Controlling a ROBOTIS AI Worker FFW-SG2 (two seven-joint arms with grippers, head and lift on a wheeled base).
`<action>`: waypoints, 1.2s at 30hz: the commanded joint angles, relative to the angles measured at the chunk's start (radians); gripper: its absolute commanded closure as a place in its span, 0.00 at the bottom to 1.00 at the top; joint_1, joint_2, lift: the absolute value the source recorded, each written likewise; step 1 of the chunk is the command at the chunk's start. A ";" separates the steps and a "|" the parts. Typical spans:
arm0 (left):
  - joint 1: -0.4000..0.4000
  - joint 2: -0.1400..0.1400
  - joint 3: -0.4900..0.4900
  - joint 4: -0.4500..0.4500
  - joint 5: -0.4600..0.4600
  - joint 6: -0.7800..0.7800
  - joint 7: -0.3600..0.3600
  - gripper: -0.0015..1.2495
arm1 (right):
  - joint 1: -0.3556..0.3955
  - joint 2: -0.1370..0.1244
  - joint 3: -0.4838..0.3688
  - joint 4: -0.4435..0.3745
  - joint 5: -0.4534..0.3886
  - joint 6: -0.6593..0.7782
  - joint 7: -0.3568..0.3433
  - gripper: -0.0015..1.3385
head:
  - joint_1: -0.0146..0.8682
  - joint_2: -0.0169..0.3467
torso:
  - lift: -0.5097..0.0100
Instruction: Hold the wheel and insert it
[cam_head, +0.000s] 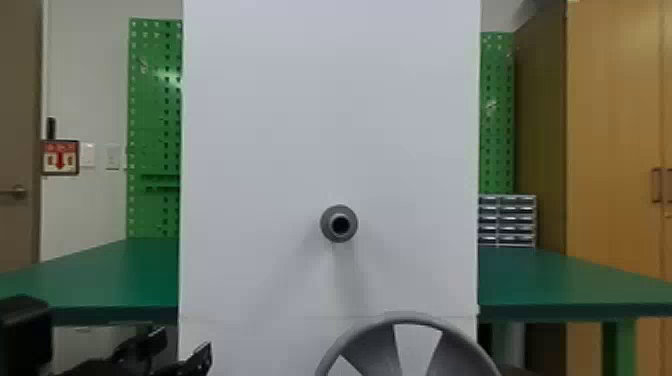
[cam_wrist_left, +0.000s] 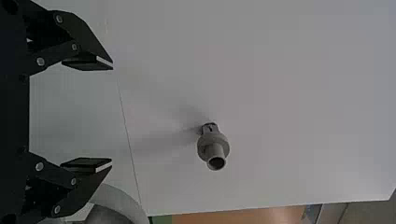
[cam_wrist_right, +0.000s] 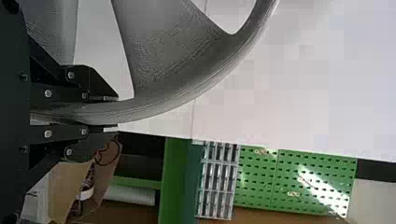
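Note:
The grey wheel (cam_head: 418, 320) stands at the bottom edge of the head view, right of centre, below a grey shaft (cam_head: 330, 223) that juts from the white panel. My left gripper (cam_head: 182, 347) is at the lower left there. In the left wrist view the left gripper (cam_wrist_left: 112, 115) is open, its fingers wide apart with nothing between them; the shaft (cam_wrist_left: 215, 148) stands out beyond them and part of the wheel (cam_wrist_left: 121, 201) shows beside the lower finger. My right gripper (cam_wrist_right: 116, 112) is shut on the wheel's rim (cam_wrist_right: 163, 105) in the right wrist view.
A tall white panel (cam_head: 260, 150) rises in the middle. Green tabletops (cam_head: 115, 280) extend on both sides of it. Behind are green pegboards (cam_head: 155, 100), a small drawer cabinet (cam_head: 507, 220) and a wooden cupboard (cam_head: 610, 125) at the right.

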 joint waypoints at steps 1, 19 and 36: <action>0.000 0.000 0.000 0.000 -0.002 0.000 0.000 0.41 | -0.040 0.002 0.032 -0.094 0.008 0.154 0.000 0.95 | 0.02 0.05 | 0.02; -0.008 0.000 -0.014 0.000 -0.010 0.000 0.000 0.41 | -0.220 -0.002 0.128 -0.284 0.023 0.433 0.000 0.95 | 0.02 0.05 | 0.02; -0.026 0.000 -0.037 0.000 -0.028 0.002 0.000 0.41 | -0.359 -0.021 0.179 -0.263 0.040 0.440 -0.071 0.95 | 0.02 0.05 | 0.02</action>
